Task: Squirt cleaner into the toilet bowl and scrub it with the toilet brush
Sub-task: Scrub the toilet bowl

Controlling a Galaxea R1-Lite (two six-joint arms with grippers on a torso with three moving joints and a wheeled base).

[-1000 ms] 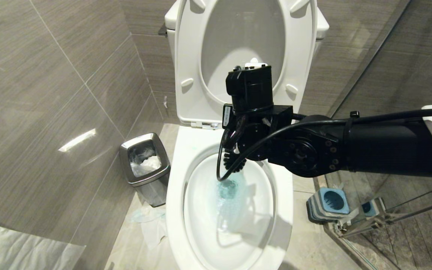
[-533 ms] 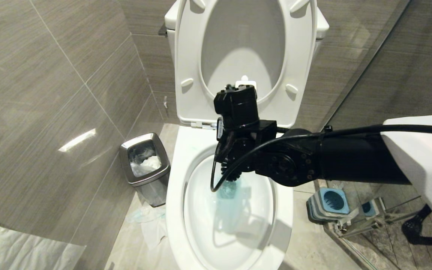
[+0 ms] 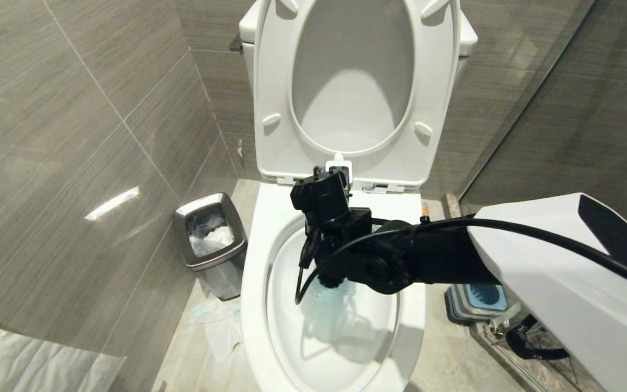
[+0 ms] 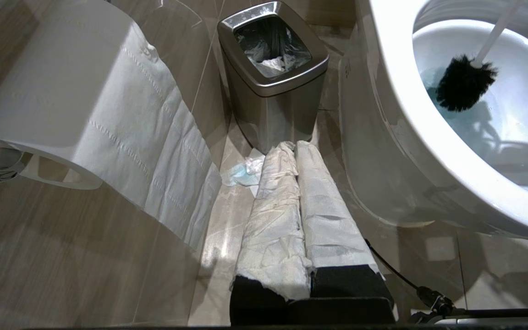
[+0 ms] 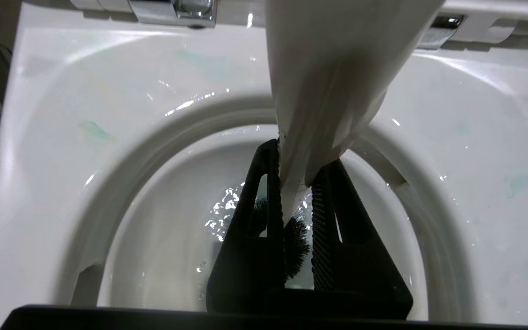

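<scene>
The white toilet bowl (image 3: 253, 305) stands with its seat (image 3: 275, 81) raised, and the water (image 3: 324, 310) in it is tinted blue. My right gripper (image 3: 324, 190) hangs over the back of the basin, shut on the white handle (image 5: 328, 91) of the toilet brush. The black bristle head (image 4: 463, 85) dips at the waterline, and in the right wrist view it shows between my fingers (image 5: 268, 206). My left gripper (image 4: 291, 146) is shut on nothing, its fingers wrapped in white paper. It is parked low beside the bowl's left side.
A steel waste bin (image 3: 210, 234) stands left of the toilet, with crumpled tissue (image 3: 210, 316) on the floor by it. A paper roll (image 4: 62, 91) hangs on the left wall. The blue-topped brush holder (image 3: 479, 296) sits at the right by a glass partition.
My right arm has sunk lower and nearer, carrying the brush from in front of the raised seat down to the hinge and deeper into the basin. The left arm has stayed still.
</scene>
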